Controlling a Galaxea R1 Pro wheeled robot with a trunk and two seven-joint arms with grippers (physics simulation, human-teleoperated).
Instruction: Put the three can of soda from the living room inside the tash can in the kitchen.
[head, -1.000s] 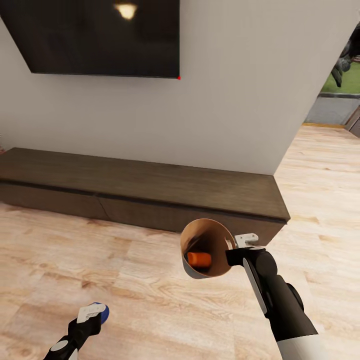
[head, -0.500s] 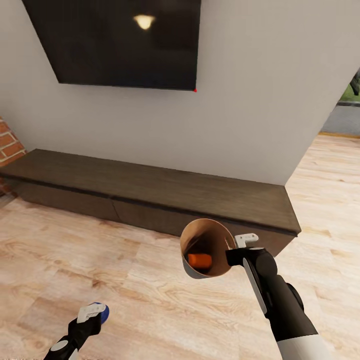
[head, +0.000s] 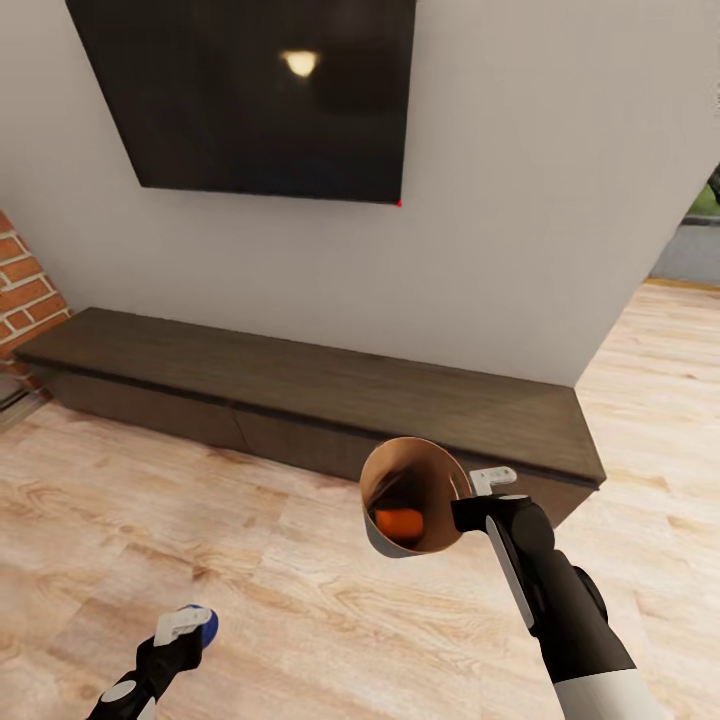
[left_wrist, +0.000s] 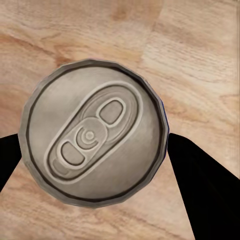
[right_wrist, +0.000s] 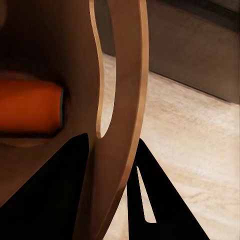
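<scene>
Before the TV wall, right gripper (head: 478, 497) pinches bin (head: 398, 540) rim, orange can (head: 398, 522) inside; left gripper (head: 183, 630) clamps blue can (head: 204, 627). Next: drop it in.

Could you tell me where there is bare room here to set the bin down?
The top of the low cabinet under the TV is bare along its length. The wood floor between cabinet and arms is open too. The bin, in the right gripper, already holds an orange can.
</scene>
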